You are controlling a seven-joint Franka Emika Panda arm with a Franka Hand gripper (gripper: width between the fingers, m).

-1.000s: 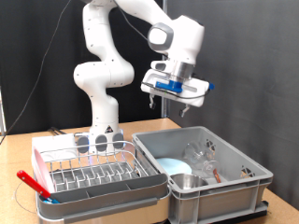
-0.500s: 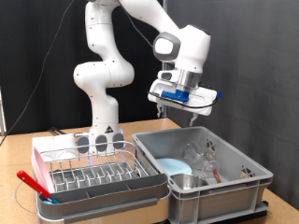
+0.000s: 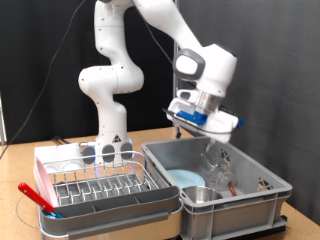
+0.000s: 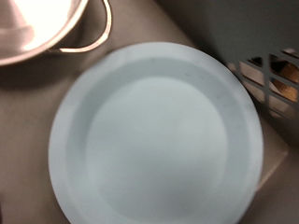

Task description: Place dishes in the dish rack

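My gripper (image 3: pixel 203 137) hangs over the far part of the big grey crate (image 3: pixel 262 190), just above its rim, open with nothing between its fingers. In the crate lie a pale blue round plate (image 3: pixel 184 178), a shiny steel bowl (image 3: pixel 200 194) at the near wall and clear glassware (image 3: pixel 215 165). The wrist view looks straight down on the blue plate (image 4: pixel 149 135), with the steel bowl (image 4: pixel 37 26) beside it; no fingers show there. The dish rack (image 3: pixel 100 186), silver wire in a grey tray, stands at the exterior view's left with a pink plate upright at its left end.
A red-handled utensil (image 3: pixel 35 197) lies at the near left corner of the rack's tray. The robot's white base (image 3: pixel 110 140) rises behind the rack. The crate's perforated wall (image 4: pixel 273 79) stands close to the plate's edge. A black curtain backs the wooden table.
The gripper has moved to the exterior view's right and downward, from well above the crate to just over its rim. Nothing in the crate or rack has moved.
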